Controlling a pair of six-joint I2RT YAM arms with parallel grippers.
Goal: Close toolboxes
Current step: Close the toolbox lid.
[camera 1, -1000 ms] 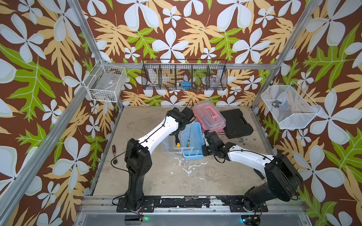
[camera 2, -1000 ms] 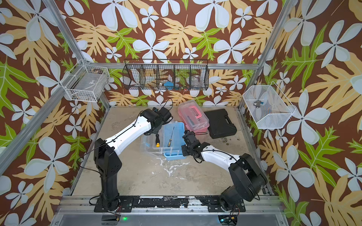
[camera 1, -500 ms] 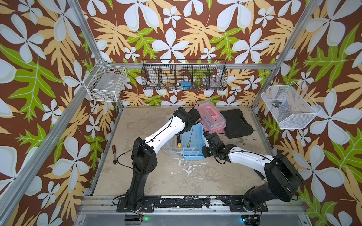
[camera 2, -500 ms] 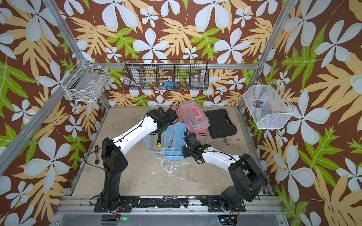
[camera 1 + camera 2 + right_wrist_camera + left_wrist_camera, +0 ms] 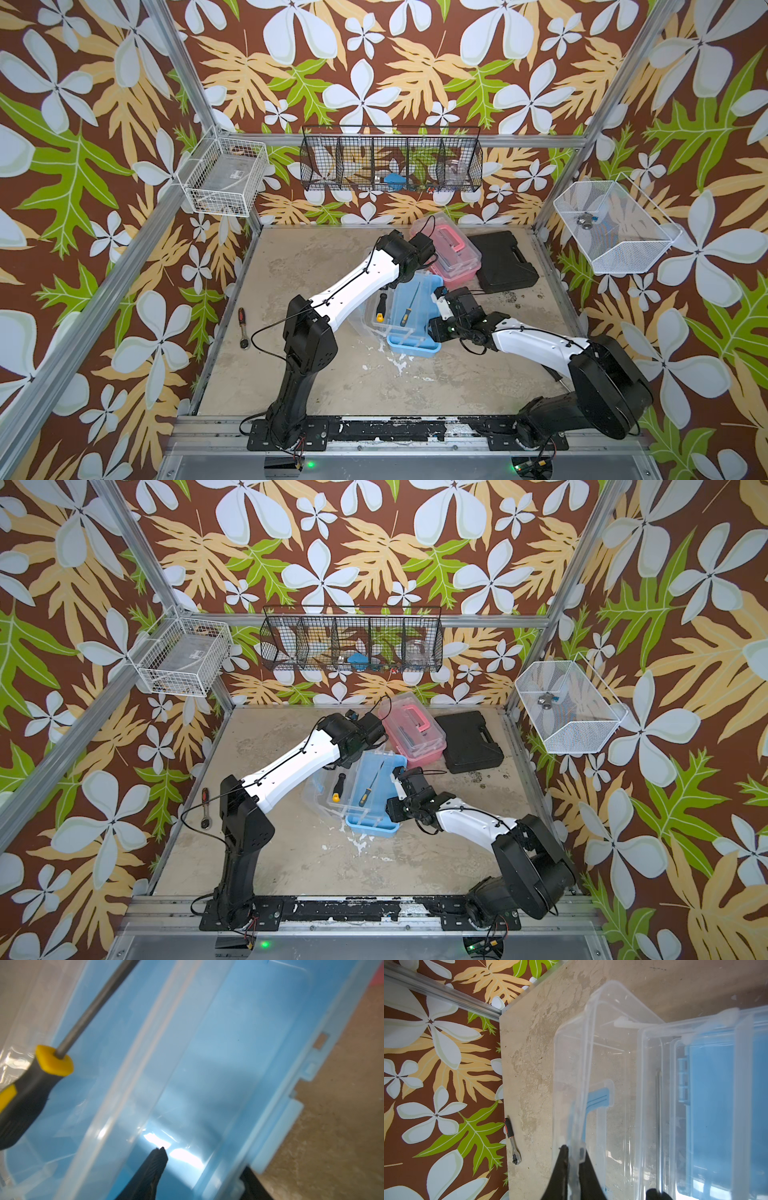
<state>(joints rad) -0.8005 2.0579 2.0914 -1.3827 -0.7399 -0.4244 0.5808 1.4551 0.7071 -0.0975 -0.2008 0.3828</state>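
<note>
The light-blue toolbox (image 5: 415, 307) (image 5: 374, 796) stands open mid-table, two screwdrivers (image 5: 409, 309) (image 5: 31, 1084) lying inside. Its clear lid (image 5: 591, 1064) (image 5: 372, 318) hangs out to the left, tilted up. My left gripper (image 5: 574, 1149) is shut on the lid's rim, near its blue handle (image 5: 598, 1097). My right gripper (image 5: 204, 1161) (image 5: 437, 300) is open astride the blue base's right wall, one finger (image 5: 158, 1159) inside and one outside. The pink toolbox (image 5: 451, 253) (image 5: 415, 733) sits behind with its lid down.
A flat black case (image 5: 503, 262) lies right of the pink box. A ratchet wrench (image 5: 242, 328) (image 5: 511, 1140) rests by the table's left edge. Wire baskets (image 5: 390, 160) hang on the back and side walls.
My right gripper has opened from shut beside the blue base's wall. My left arm has swung to the right, carrying the clear lid along.
</note>
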